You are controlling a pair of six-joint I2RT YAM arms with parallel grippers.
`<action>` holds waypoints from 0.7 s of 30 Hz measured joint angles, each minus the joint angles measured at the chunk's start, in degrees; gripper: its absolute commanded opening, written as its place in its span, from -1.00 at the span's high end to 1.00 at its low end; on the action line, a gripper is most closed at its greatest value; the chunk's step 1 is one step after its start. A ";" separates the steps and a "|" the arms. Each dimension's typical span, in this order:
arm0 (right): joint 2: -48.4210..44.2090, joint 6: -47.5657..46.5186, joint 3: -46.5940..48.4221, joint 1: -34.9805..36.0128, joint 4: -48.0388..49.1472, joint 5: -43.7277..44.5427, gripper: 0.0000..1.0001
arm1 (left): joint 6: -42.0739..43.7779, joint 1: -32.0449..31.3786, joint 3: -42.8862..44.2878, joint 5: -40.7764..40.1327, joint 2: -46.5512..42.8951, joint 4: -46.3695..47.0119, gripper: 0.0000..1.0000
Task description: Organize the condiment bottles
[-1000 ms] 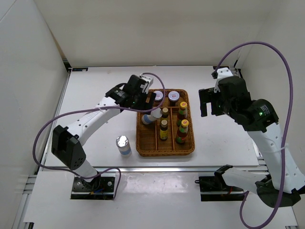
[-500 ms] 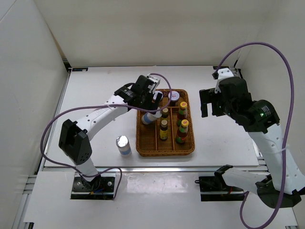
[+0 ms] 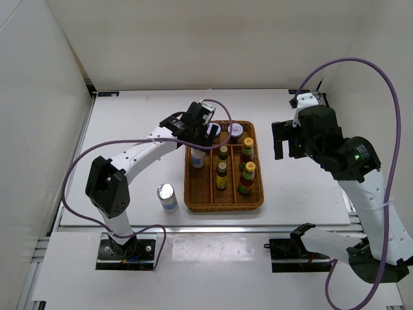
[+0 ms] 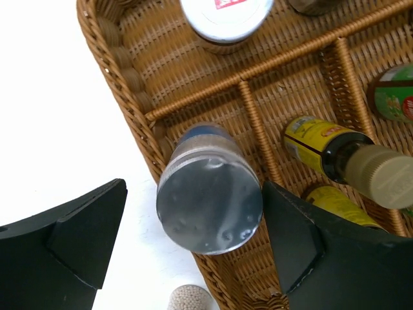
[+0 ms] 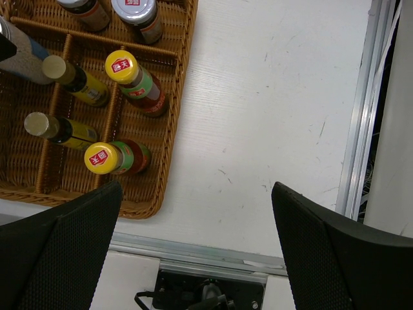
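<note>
Far left, on the table just beside the wicker tray [image 3: 223, 207]: one silver-topped cylinder [image 3: 166, 196], upright, not yet sorted.

Left gripper [image 3: 200, 143] hangs over the tray's left column, fingers spread either side of the second cylinder [image 4: 210, 197]. It stands in that compartment, ungripped.

Dark bottles [image 5: 71, 77], red sauce bottles [image 5: 132, 81] and purple-lidded jars [image 3: 233, 131] sit in their slots.

Right gripper [image 5: 197, 187]: fingers wide, empty, over the table right of the tray.

Reads as the placing step. Next calls for a straight lift clear, then fetching the outside cylinder.
</note>
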 measured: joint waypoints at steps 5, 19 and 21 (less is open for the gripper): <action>0.00 0.00 0.00 0.00 0.00 0.02 -0.99 | -0.42 0.37 0.00 -1.90 -0.70 -0.13 -0.94; -0.15 0.00 -0.02 0.00 -0.02 0.20 -0.99 | -5.09 5.33 -9.49 -6.64 -28.55 -1.68 -0.98; -0.31 0.00 -0.15 0.00 0.00 0.20 -0.99 | -7.87 5.51 -13.90 -5.55 -31.45 -3.45 -0.98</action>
